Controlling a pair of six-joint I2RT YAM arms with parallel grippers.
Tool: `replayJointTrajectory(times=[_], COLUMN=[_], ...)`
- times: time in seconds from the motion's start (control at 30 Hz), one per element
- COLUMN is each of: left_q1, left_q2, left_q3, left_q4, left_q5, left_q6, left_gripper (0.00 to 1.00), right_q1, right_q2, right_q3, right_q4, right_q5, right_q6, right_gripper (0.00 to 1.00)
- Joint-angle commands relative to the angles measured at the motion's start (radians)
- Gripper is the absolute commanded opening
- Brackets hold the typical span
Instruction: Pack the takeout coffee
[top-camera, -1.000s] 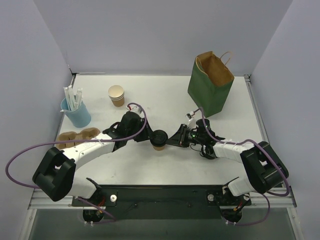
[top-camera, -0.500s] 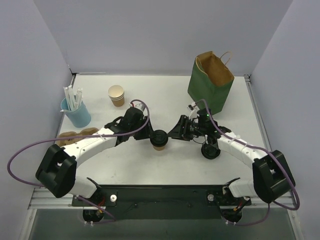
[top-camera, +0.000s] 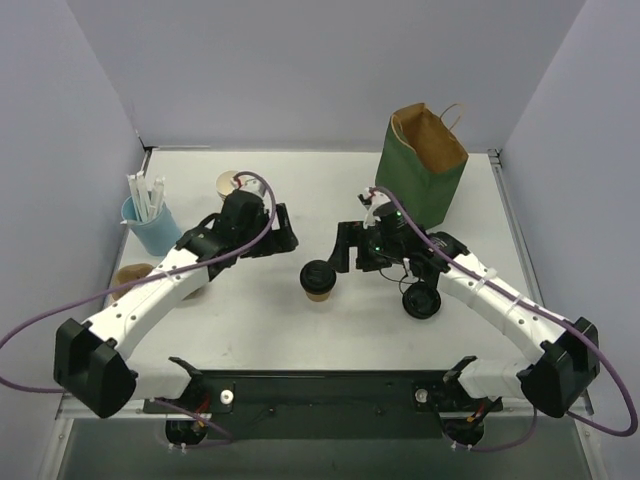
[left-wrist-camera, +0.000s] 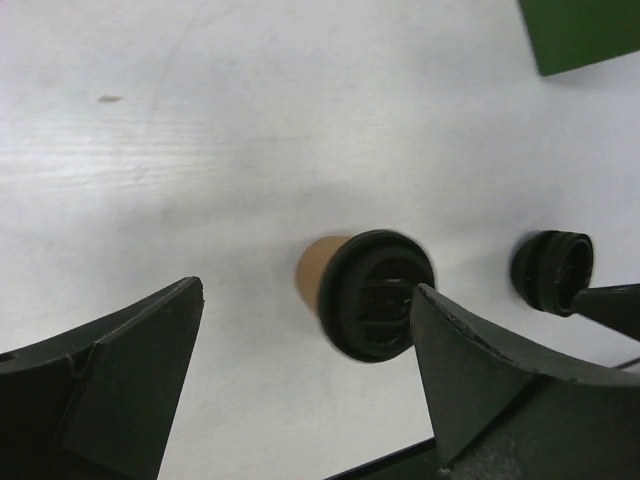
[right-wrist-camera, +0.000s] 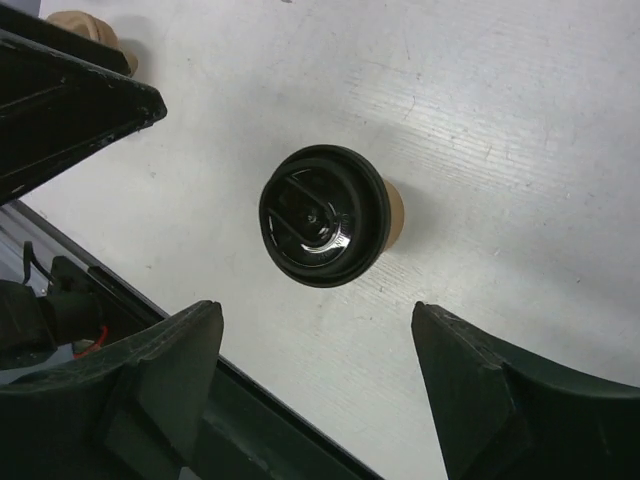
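Coffee: the coffee (top-camera: 318, 280) stands upright on the table (top-camera: 250, 330), near the middle and a little toward the near edge. Its black lid is on, and a strip of brown cup wall shows under the lid.
Coffee contact: nothing touches it. It stands between the two grippers and apart from both.
Left gripper: the left gripper (top-camera: 282, 238) hangs just left of and beyond the coffee, with its fingers (left-wrist-camera: 130, 370) spread wide and nothing between them. In its wrist view the coffee (left-wrist-camera: 375, 295) sits lower down, near the right finger, with no contact.
Right gripper: the right gripper (top-camera: 343, 250) is just right of the coffee and slightly farther back. Its fingers (right-wrist-camera: 150, 380) are wide apart and hold nothing. In its wrist view the coffee (right-wrist-camera: 325, 215) lies beyond the fingertips, lid facing the camera.
Bag: a green bag (top-camera: 420, 175) stands upright at the far right with its mouth open. It is well apart from the coffee.
Loose lid: a loose lid (top-camera: 421, 301) lies on the table right of the coffee, partly under the right arm.
Blue cup: a blue cup (top-camera: 155, 228) holding white straws (top-camera: 145, 195) stands at the far left.
Tan cup: a tan cup (top-camera: 228, 184) stands beyond the left arm, partly hidden by it.
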Motion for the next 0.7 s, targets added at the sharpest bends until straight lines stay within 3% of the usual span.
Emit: replayJointTrajectory(times=[0.0,0.27,0.37,0.67], left_q1=[0.044,0.053,0.053,0.052], left_q2=[-0.171,-0.478,-0.564,-0.674], left_q3=[-0.114,-0.37,-0.396,-0.368], left_q4=[-0.098,-0.054,0.007,-0.132], left_q5=[-0.166,-0.208,-0.16,-0.129], left_q6=[0.029,0.116,0.144,0.216], left_gripper=[0.97,0.97,0.97,0.97], right_q1=[0.081,0.216,0.236,0.275], right_q2=[0.065,0.246,0.307,0.419], right_q3=[0.113,0.259,0.298,0.381], right_q4=[-0.134,-0.192,-0.209,-0.243], right_q5=[0.177,0.312,0.33,0.375], right_q6=[-0.048,-0.076,-0.093,-0.102], right_gripper=[0.81,0.91,0.95,0.93])
